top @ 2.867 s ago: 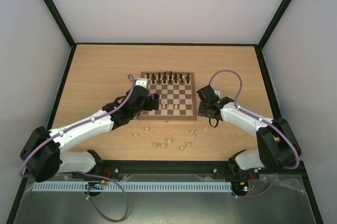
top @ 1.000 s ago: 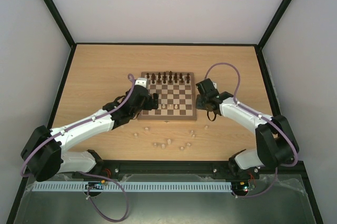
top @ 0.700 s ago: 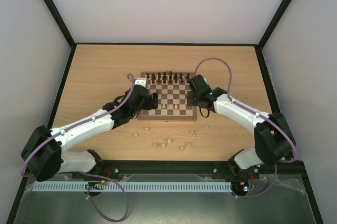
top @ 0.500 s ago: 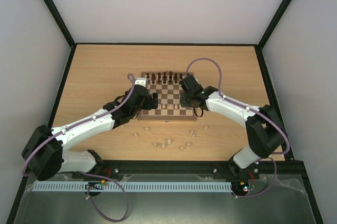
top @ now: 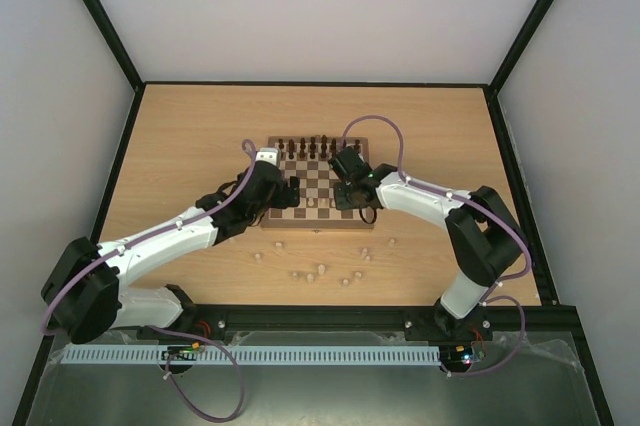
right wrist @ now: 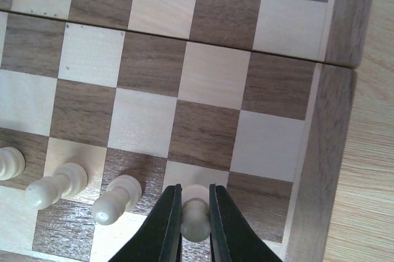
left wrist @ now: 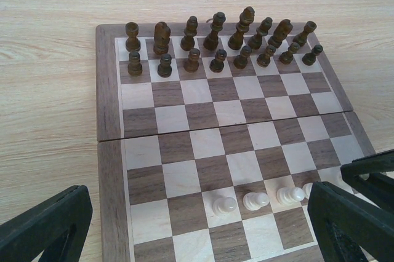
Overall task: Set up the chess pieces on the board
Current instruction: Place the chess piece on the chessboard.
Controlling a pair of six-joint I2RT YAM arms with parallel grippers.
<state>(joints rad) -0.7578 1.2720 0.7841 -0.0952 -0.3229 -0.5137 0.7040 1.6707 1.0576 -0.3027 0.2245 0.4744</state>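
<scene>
Just off the near edge of the square wooden checkered board point(left wrist: 108, 108), several small pale cream chess pieces point(top: 320, 271) lie scattered on the light wooden table point(top: 200, 136). Over the board's near rows, the right gripper point(right wrist: 195, 195) is clenched on one pale cream pawn point(right wrist: 196, 222) near the board's right border, in line with four more pale pawns point(left wrist: 255, 200). The left gripper point(top: 288, 193) hangs spread wide at the board's near left, grasping nothing. Dark brown pieces point(left wrist: 215, 43) fill the board's two far rows.
</scene>
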